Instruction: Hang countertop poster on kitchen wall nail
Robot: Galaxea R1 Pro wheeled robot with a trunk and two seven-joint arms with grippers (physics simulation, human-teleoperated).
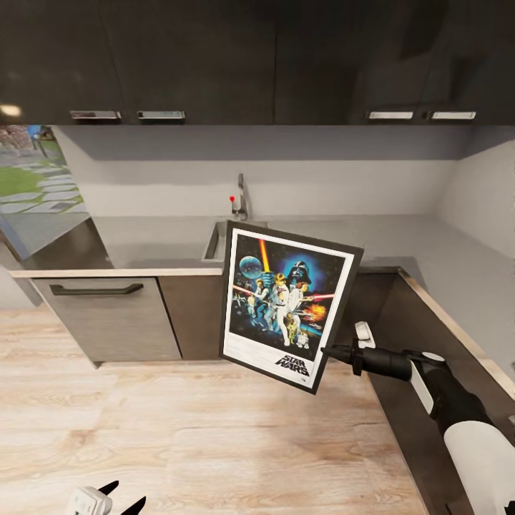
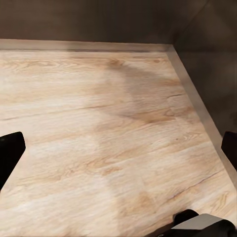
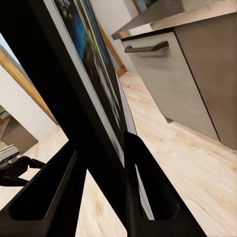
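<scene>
Premises: a domestic kitchen. An L-shaped grey surface (image 1: pixel 143 243) runs along the back wall and returns down the right side, with an inset sink (image 1: pixel 214 243) and a chrome tap (image 1: pixel 242 194) bearing a red knob. Dark wall cupboards (image 1: pixel 214 57) with metal handles hang above; base cabinets (image 1: pixel 114 315) with a drawer handle (image 1: pixel 96 290) stand below. Flooring is light wood plank (image 1: pixel 179 429). A garden (image 1: pixel 28 179) is visible at the far left.

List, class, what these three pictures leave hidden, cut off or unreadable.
- Sink basin, head view: mostly hidden behind the poster.
- Poster artwork, right wrist view: seen edge-on and blurred, so unreadable.
- Left gripper, head view: cut off by the bottom edge.
- Small print beside the poster's title, head view: too small.
</scene>
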